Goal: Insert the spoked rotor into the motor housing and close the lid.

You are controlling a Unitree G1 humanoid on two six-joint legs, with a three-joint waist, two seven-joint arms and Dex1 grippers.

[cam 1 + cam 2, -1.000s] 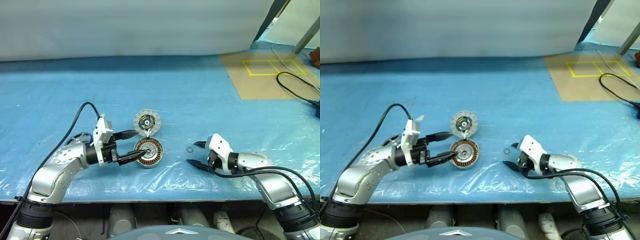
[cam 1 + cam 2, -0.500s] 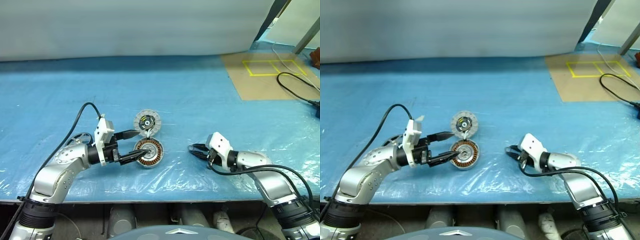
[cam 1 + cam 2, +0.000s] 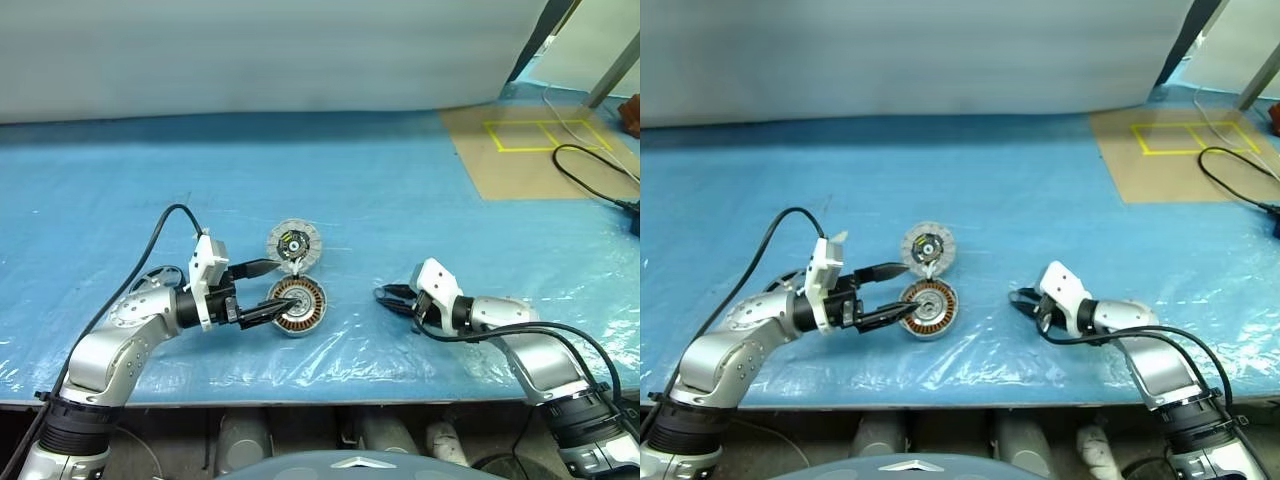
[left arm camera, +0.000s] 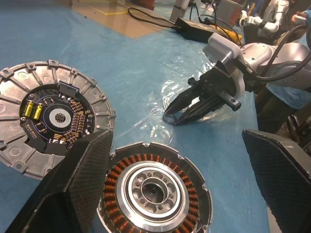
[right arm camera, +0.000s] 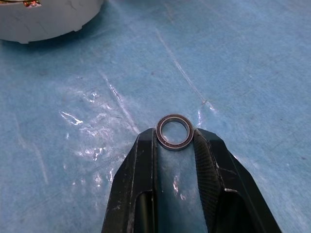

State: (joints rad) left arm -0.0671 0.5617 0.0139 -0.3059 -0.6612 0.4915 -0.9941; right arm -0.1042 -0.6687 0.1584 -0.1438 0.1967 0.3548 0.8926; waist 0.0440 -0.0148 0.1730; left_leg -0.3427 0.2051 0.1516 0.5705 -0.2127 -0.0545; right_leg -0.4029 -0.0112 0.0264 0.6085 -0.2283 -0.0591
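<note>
The motor housing (image 3: 297,305), with copper windings around a metal centre, lies open on the blue sheet. Its ribbed lid (image 3: 294,244) lies flat just behind it, joined at the rim. My left gripper (image 3: 282,286) is open, reaching in from the left above the housing. The spoked rotor (image 3: 160,275) lies behind my left forearm, partly hidden. To the right of the housing, my right gripper (image 5: 175,138) is shut on a tiny thin metal ring (image 5: 174,131), pinched between its fingertips low over the sheet. The left wrist view shows the housing (image 4: 155,187), the lid (image 4: 53,119) and the right gripper (image 4: 170,114).
A brown board (image 3: 540,150) marked with a yellow tape square lies at the back right. A black cable (image 3: 590,170) curls over it. The blue plastic sheet (image 3: 350,200) is crinkled near the table's front edge (image 3: 330,400).
My right gripper stood open around the tiny ring and has closed on it, shifting slightly towards the housing. The left arm, housing and lid have not moved.
</note>
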